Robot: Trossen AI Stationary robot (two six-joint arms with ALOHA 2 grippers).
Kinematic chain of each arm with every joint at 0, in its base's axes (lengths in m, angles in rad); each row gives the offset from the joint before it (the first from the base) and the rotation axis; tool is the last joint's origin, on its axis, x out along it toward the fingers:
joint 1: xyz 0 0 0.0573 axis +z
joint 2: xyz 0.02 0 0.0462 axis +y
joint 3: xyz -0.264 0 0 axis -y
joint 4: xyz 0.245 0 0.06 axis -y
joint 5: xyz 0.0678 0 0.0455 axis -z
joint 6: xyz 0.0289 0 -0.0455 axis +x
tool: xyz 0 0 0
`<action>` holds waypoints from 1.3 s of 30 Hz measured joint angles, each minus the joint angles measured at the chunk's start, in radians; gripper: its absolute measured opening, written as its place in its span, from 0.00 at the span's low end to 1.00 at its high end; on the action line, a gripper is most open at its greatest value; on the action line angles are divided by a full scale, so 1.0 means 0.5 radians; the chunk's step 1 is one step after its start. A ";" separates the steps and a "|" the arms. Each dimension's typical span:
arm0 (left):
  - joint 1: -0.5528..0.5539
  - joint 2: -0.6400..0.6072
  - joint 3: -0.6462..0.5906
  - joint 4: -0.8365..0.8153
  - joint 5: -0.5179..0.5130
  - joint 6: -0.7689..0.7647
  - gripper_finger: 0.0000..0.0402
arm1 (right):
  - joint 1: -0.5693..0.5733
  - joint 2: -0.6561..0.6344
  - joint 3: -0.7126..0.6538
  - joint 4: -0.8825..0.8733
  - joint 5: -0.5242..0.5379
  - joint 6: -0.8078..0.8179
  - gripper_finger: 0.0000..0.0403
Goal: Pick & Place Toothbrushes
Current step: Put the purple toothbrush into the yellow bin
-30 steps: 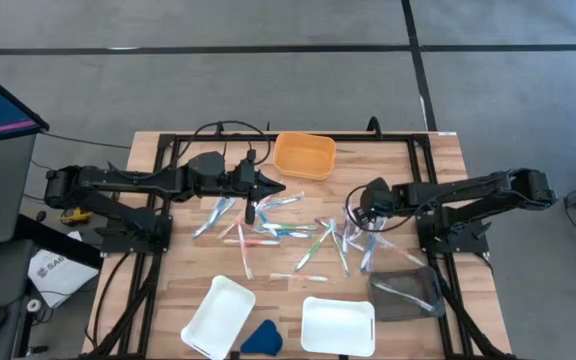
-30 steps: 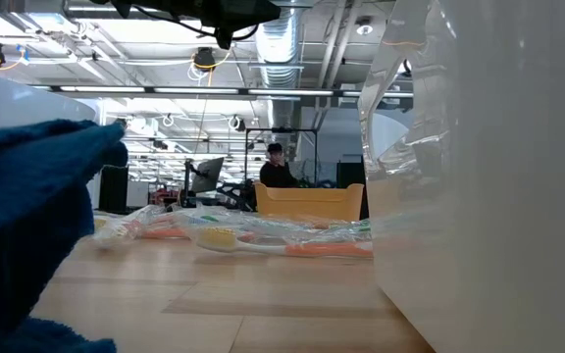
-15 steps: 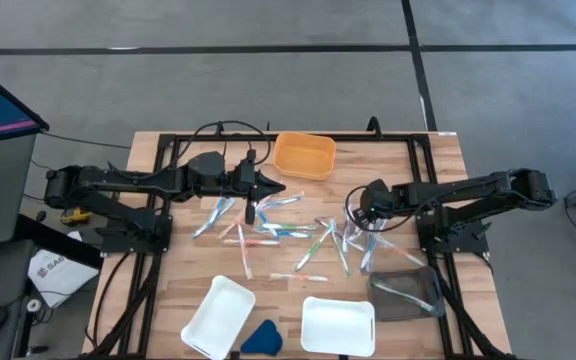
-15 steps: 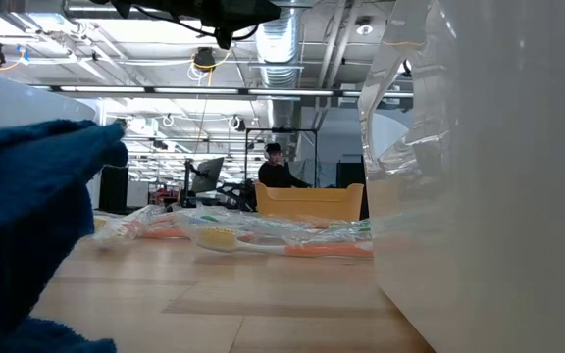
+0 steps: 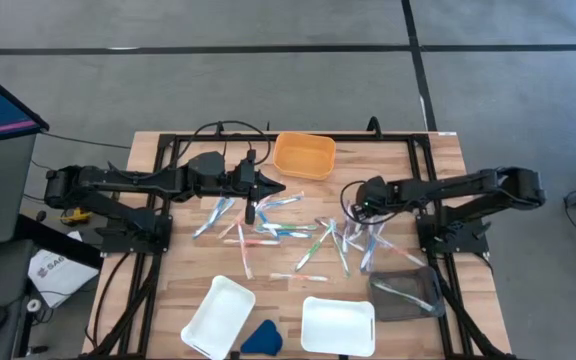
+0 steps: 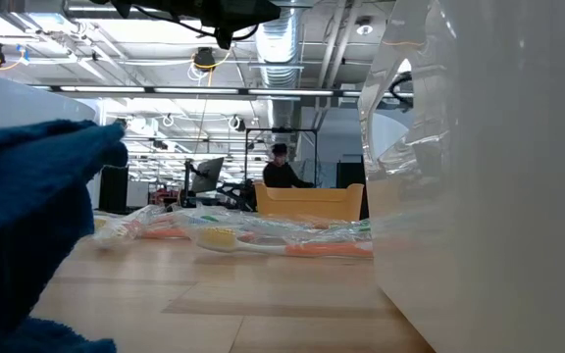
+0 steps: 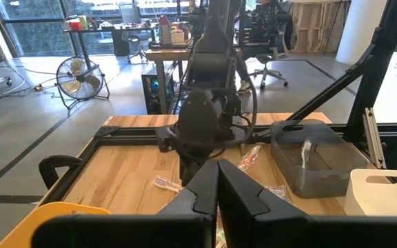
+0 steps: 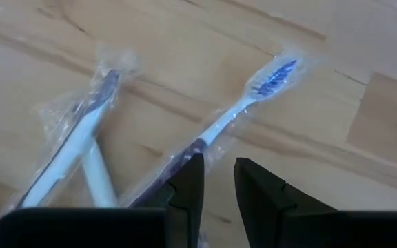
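Several wrapped toothbrushes [image 5: 290, 232] lie loose on the wooden table's middle, also seen low across the table [image 6: 248, 235]. My right gripper [image 5: 353, 207] points steeply down over the right end of the scatter, open by a narrow gap [image 8: 218, 180]. Under it lies a white toothbrush with blue bristles [image 8: 271, 77]; its handle runs beneath one fingertip [image 8: 188, 180]. A second wrapped brush [image 8: 74, 148] lies beside it. My left gripper [image 5: 271, 187] is shut [image 7: 217, 184] and hangs level above the scatter's far left side, holding nothing. My right gripper comes from above, slanting down, with one fingertip over the handle [image 8: 200, 146] of the blue-bristled toothbrush. I cannot tell whether it touches the handle. The brush lies flat on the table in its wrapper.
An orange tray [image 5: 304, 156] stands at the far edge. Two white trays [image 5: 218, 315] [image 5: 337, 325] and a dark-blue cloth [image 5: 261, 337] sit at the near edge. A grey bin [image 5: 405, 293] with a brush inside stands near right. A person [image 6: 281, 169] sits in the room behind.
My right gripper has moved toward the table's left, over the toothbrushes, and has sunk a little, mostly in the last half second. Its finger gap is unchanged. The toothbrushes lie as before.
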 joint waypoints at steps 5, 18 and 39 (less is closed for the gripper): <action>0.000 0.000 0.000 0.000 0.000 0.000 0.01 | -0.087 0.138 0.000 0.143 -0.057 -0.109 0.19; 0.001 0.000 0.000 0.000 0.000 0.000 0.01 | -0.151 0.254 0.094 0.399 -0.154 -0.464 0.19; 0.000 0.000 0.000 0.000 0.000 0.000 0.01 | 0.121 0.253 0.256 0.070 -0.195 -0.480 0.19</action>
